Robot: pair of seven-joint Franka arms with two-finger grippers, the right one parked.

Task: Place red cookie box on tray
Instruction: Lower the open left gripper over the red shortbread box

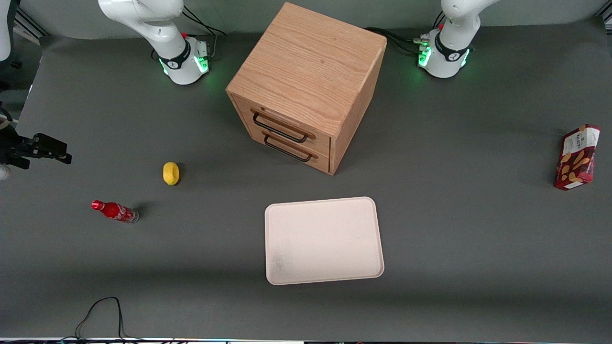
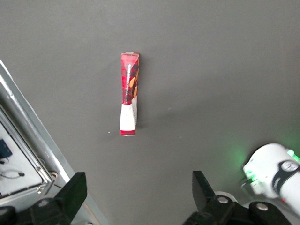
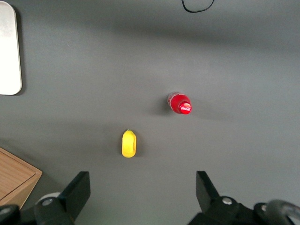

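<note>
The red cookie box (image 1: 577, 157) stands on a narrow long side near the table edge at the working arm's end, far from the tray (image 1: 324, 240). The tray is cream-white, bare, and nearer the front camera than the cabinet. In the left wrist view my gripper (image 2: 138, 190) hangs high over the table, open, with nothing between its fingers (image 2: 75, 192). From there the box (image 2: 129, 93) shows as a thin red strip with a white end, well apart from the fingertips. The gripper is out of the front view.
A wooden drawer cabinet (image 1: 306, 86) stands mid-table, farther from the front camera than the tray. A yellow lemon-like object (image 1: 170, 173) and a small red soda bottle (image 1: 114, 211) lie toward the parked arm's end. The table's edge rail (image 2: 28, 131) runs close beside the box.
</note>
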